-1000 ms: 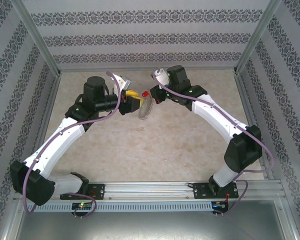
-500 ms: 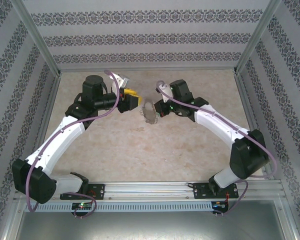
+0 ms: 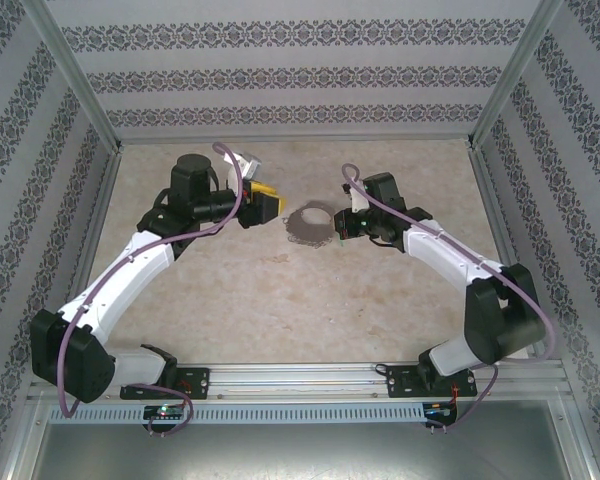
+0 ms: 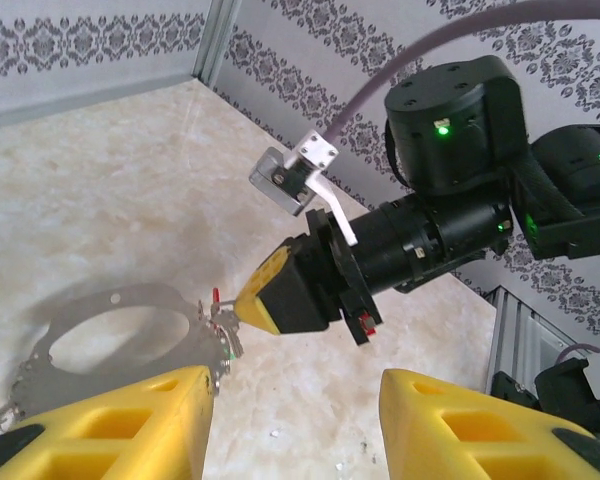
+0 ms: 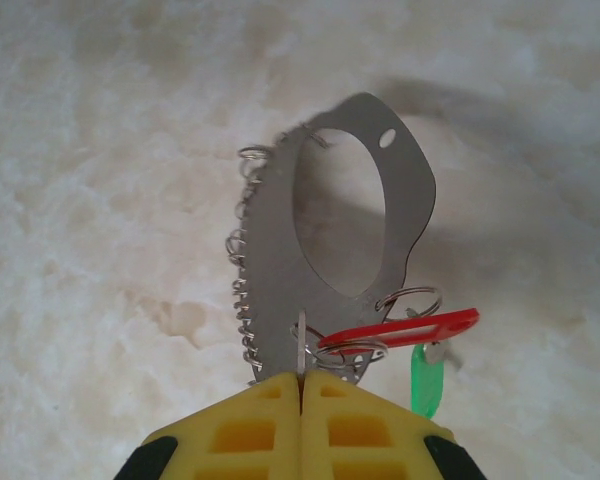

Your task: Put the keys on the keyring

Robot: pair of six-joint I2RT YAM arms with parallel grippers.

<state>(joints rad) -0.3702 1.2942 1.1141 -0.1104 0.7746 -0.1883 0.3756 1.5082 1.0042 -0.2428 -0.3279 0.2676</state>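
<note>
**Lowering of the loop.** The large grey loop-shaped keyring (image 3: 308, 226), fringed with small silvery metal rings, is now being lowered towards the pale marbled surface (image 3: 310, 300). A second ago it was held upright in the air. The right hand (image 5: 301, 378), at the keyring's right edge, has its yellow fingers pressed together on the thin rim of the loop. The small silver key on its oblong red plastic tag (image 5: 400, 328) lies against that same rim, apparently hung on a fringe ring, with a small green tag (image 5: 427, 380) beside it. The left hand (image 3: 270, 205), just left of the keyring, stands partly apart and empty. The threading step looks done, or nearly so.
</note>
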